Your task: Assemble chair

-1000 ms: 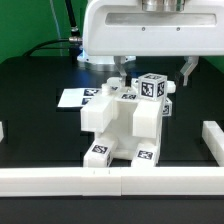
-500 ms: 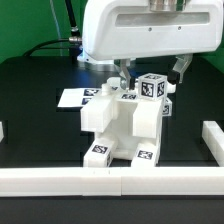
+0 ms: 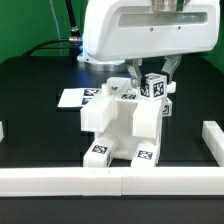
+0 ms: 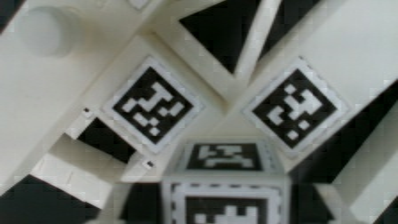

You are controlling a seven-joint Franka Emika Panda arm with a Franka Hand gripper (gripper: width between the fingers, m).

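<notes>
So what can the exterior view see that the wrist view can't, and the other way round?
Only the exterior view shows the whole blocky chair standing on the black table, the marker board lying flat, the plain white rail in front and the robot's big white body. Only the wrist view shows two tilted tags very close up and readable, in the middle of the picture. Both show the chair's white pieces with black-and-white tags.

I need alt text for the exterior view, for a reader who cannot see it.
A blocky white chair with black-and-white tags stands on a black table, the end effector straddling its top tagged block. The marker board lies behind it, a white rail in front.
</notes>
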